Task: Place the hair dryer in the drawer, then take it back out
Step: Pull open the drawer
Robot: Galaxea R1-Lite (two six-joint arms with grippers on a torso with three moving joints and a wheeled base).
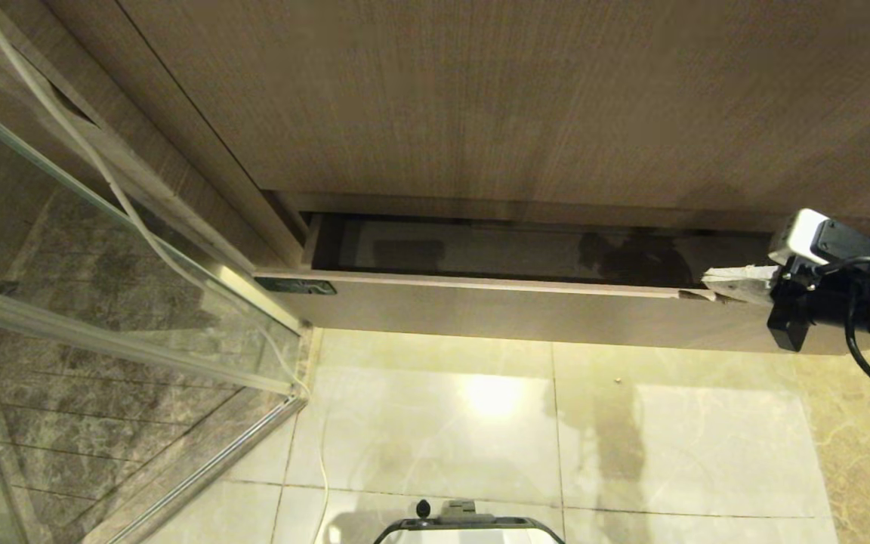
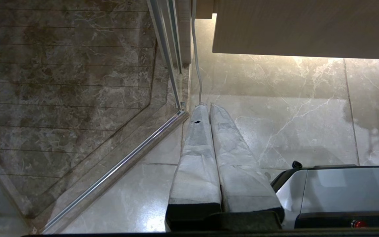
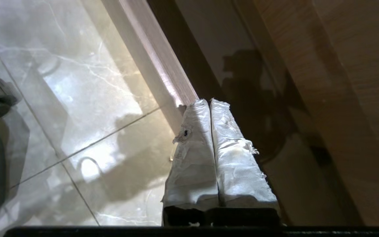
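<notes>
Warm, yellowish light fell from under the cabinet onto the floor tiles (image 1: pixel 495 408), leaving a bright glare patch well to the left of the right end effector (image 1: pixel 714 281). The drawer (image 1: pixel 480 291) interior stayed dim, with a dark shadow just beside the end effector's tips. In the right wrist view, blurred shadows crossed glossy, overexposed tiles; the wood panel (image 1: pixel 480 98) looked unevenly lit.

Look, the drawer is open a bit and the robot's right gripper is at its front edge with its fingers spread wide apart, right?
Not quite. The drawer is open a bit, and the right gripper is at its front edge, but its fingers are pressed together, not spread. The right wrist view shows them shut with nothing between them.
</notes>
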